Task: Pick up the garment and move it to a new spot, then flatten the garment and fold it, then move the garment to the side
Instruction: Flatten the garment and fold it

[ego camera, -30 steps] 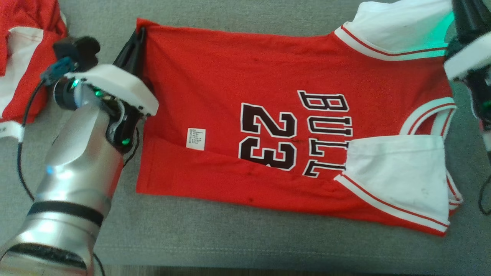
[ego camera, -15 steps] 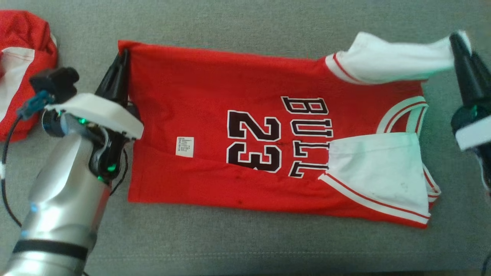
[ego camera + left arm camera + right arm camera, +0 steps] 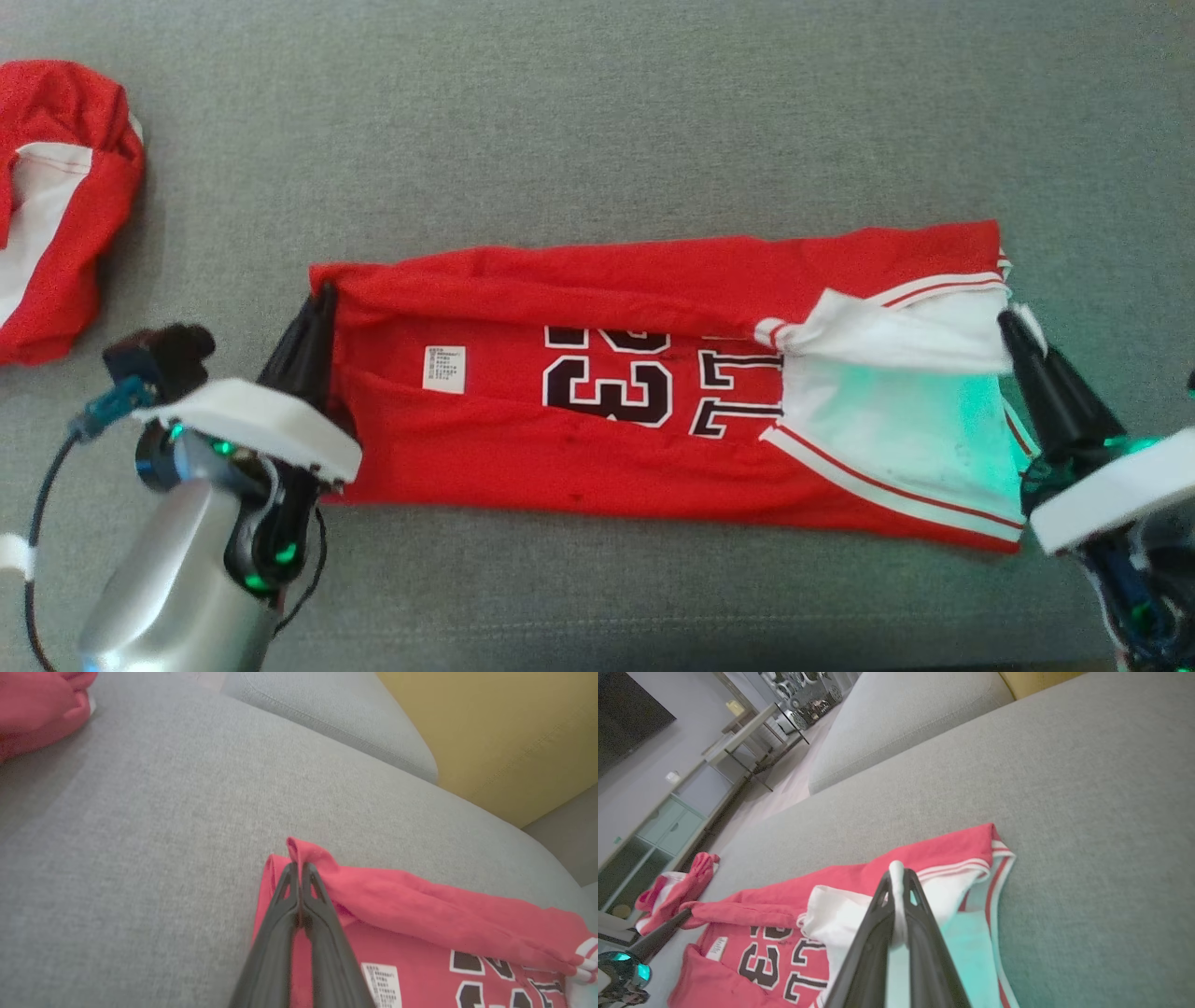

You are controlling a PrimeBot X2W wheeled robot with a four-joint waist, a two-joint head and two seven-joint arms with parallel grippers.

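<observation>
garment [image 3: 607,467] is laid on the grey cushion [image 3: 597,121], far edge folded over. its red corner is pinched between the closed fingers of the left gripper [image 3: 325,297], its white sleeve by the right gripper [image 3: 1005,320].

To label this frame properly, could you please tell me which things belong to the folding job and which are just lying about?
In the job: red jersey, left gripper, right gripper, both shut on it.
Lying about: crumpled red-and-white garment.

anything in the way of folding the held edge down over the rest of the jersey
Nothing visible does. The left tool and right tool are shut on the far edge of the jersey, and its front lies bare. The other red garment sits apart at the left of the sofa.
</observation>
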